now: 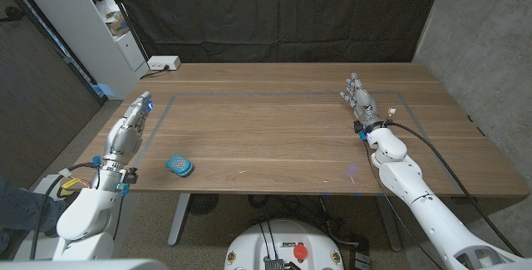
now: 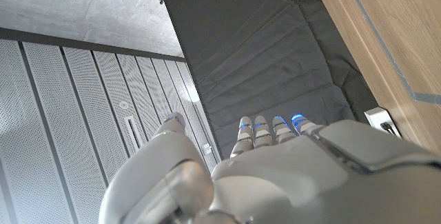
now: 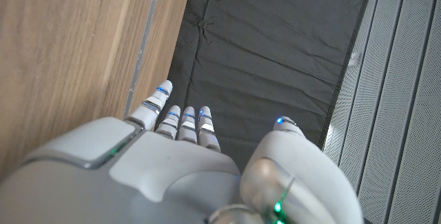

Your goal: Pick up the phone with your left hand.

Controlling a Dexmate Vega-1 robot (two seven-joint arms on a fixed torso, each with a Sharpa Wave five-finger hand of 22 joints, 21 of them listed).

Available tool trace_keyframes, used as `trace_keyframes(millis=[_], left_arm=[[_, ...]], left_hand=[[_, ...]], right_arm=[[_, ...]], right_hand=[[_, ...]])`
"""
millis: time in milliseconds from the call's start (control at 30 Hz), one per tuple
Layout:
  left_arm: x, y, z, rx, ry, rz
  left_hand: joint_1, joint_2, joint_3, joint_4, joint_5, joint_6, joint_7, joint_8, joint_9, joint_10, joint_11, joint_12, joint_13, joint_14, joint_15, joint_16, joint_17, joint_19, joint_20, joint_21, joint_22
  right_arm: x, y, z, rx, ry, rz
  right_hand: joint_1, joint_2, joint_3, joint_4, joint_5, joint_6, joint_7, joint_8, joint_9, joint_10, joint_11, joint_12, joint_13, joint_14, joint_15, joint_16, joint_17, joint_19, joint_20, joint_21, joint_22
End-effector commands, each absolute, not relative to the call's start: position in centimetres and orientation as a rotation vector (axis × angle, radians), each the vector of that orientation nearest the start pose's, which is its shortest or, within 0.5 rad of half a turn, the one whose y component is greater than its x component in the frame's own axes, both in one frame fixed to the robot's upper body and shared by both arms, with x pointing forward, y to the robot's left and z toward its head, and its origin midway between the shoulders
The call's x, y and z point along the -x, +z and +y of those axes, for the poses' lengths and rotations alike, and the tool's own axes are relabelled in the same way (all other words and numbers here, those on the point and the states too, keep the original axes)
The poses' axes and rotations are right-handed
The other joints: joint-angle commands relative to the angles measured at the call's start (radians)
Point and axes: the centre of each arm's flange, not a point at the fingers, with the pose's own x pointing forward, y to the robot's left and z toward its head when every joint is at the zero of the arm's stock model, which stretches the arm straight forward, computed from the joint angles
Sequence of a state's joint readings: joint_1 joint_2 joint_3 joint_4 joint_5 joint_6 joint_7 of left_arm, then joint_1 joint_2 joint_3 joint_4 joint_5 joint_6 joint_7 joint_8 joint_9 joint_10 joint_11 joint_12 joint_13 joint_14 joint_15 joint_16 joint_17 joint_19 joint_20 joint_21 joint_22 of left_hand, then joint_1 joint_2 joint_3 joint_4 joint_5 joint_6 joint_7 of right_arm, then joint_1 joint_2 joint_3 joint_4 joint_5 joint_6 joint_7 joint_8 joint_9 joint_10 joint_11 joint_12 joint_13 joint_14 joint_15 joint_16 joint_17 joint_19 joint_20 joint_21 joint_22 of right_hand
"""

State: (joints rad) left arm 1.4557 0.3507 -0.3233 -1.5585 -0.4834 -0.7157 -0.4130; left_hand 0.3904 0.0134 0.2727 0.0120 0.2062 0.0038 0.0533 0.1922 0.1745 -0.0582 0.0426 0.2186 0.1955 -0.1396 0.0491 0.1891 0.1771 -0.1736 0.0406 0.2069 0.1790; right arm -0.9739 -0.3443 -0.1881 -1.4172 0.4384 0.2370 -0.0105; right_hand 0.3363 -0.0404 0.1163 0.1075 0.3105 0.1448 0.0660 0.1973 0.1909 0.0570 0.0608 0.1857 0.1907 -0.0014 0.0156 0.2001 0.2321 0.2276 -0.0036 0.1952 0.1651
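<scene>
Hands are parked at the tabletop's left edge and over its right side — my left hand (image 1: 133,123) holds nothing, fingers straight and side by side, as does my right hand (image 1: 360,100). Nearest thing is a small teal object (image 1: 179,165), lying just inward of my left wrist — I judge it to be the phone, so the reach should be short.

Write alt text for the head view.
A small teal phone lies near the front edge of a wooden table, untouched. The robot's left hand is extended at the table's left edge, the right hand over the right side; both hold nothing.
</scene>
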Motion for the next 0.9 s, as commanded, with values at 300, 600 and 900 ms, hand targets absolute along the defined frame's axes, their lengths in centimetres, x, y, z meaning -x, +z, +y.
trace_keyframes(millis=[300,600,900], left_arm=[[-43.6,-12.5,45.7,-0.248,0.016,-0.951],[-42.8,-12.4,46.1,-0.283,0.045,-0.962],[-42.5,-12.5,46.4,-0.316,0.063,-0.966]], left_hand=[[0.019,0.004,0.005,-0.013,-0.003,-0.001,0.003,-0.002,0.004,-0.008,-0.004,-0.005,-0.001,-0.003,-0.005,-0.003,0.002,-0.045,0.01,-0.003,0.002],[0.025,0.005,0.007,-0.018,-0.002,-0.002,0.003,-0.002,0.004,-0.009,-0.005,-0.006,-0.001,-0.005,-0.006,-0.004,0.002,-0.048,0.012,-0.005,0.002],[0.03,0.006,0.009,-0.022,-0.002,-0.002,0.002,-0.002,0.004,-0.009,-0.005,-0.006,-0.001,-0.006,-0.006,-0.004,0.002,-0.048,0.013,-0.005,0.002]], right_arm=[[-63.4,-4.2,-27.3,-0.053,0.125,-0.627],[-63.0,-4.2,-27.6,-0.044,0.122,-0.63],[-62.4,-4.0,-27.8,-0.034,0.118,-0.635]], right_hand=[[0.004,0.012,-0.005,-0.003,0.005,0.008,0.001,0.003,0.002,0.002,-0.01,0.009,0.0,0.006,0.0,0.006,0.001,0.007,-0.002,0.0,0.005],[0.004,0.014,-0.005,-0.004,0.006,0.009,0.0,0.003,0.002,0.003,-0.011,0.009,0.0,0.007,-0.001,0.006,0.0,0.008,-0.002,0.0,0.005],[0.004,0.015,-0.006,-0.004,0.007,0.009,-0.001,0.003,0.002,0.001,-0.013,0.008,-0.001,0.006,-0.001,0.006,-0.002,0.01,-0.003,0.0,0.005]])
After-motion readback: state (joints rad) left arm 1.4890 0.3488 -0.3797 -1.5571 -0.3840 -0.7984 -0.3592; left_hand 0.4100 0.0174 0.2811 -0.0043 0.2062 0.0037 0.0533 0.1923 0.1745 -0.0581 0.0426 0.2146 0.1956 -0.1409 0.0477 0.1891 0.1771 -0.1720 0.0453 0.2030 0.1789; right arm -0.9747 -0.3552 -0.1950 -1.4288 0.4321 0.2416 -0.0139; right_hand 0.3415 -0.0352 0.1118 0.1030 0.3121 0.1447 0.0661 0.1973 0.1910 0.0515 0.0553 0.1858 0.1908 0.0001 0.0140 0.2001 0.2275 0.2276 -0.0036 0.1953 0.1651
